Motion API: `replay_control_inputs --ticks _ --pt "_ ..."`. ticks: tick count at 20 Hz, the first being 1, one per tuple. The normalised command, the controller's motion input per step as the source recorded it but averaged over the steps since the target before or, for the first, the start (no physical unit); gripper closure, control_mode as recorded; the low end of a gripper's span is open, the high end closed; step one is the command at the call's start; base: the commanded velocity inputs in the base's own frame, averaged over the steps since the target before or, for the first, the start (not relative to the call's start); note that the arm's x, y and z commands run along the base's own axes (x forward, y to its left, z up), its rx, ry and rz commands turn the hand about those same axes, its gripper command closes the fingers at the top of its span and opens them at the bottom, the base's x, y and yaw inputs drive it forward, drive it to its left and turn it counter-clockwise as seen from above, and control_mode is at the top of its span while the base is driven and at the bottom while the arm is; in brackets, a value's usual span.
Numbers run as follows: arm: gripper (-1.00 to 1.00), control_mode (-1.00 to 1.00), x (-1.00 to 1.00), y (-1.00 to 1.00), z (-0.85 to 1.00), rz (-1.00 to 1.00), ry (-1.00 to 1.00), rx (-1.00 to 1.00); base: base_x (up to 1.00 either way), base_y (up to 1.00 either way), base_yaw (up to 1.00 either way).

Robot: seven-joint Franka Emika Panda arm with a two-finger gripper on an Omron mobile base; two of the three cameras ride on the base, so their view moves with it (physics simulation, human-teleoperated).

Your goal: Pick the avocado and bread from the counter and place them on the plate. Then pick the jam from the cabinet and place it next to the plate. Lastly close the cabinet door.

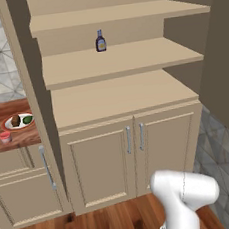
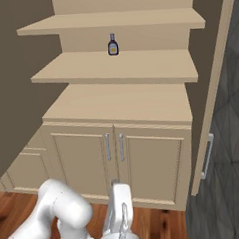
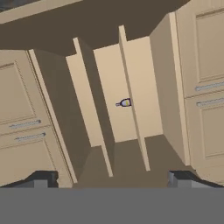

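Wide apart and empty, my hand [image 3: 111,177] faces the open cabinet [image 1: 119,93], where a dark bottle [image 1: 100,41] stands alone on a shelf. Avocado [image 1: 27,119] and bread [image 1: 16,120] sit on the plate [image 1: 11,126] at the tabletop's [image 1: 18,138] right edge, jam [image 1: 5,137] beside it. Closing the cabinet door [image 2: 213,85] looks like the remaining step: I must reach and swing it shut.

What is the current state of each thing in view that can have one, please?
cabinet door: open, swung wide
lower doors: shut
plate: holding the bread and avocado
jam: upright on the counter, beside the plate
dark bottle: upright on a shelf
gripper: jaws open, holding nothing
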Motion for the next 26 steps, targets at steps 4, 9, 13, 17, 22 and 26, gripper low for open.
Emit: replay_control_inputs --ticks 4,9,13,17,22,26 --pt "-1.00 -1.00 0.00 -0.03 -0.14 -0.04 0.12 -0.13 0.00 0.00 0.00" --pt "-1.00 -1.00 0.00 -0.12 -0.11 -0.08 0.15 -0.07 0.00 0.00 0.00" --pt "-1.00 -1.00 0.00 -0.39 0.00 -0.12 0.09 0.06 0.00 0.00 0.00" --pt "-1.00 -1.00 0.00 -0.44 0.00 -0.11 0.04 0.11 0.00 0.00 0.00" --pt "-1.00 -1.00 0.00 -0.13 0.00 -0.08 0.00 0.01 0.00 0.00 0.00" --pt "-1.00 -1.00 0.08 0.00 -0.04 -0.07 0.00 0.00 0.00 0.00 0.00"
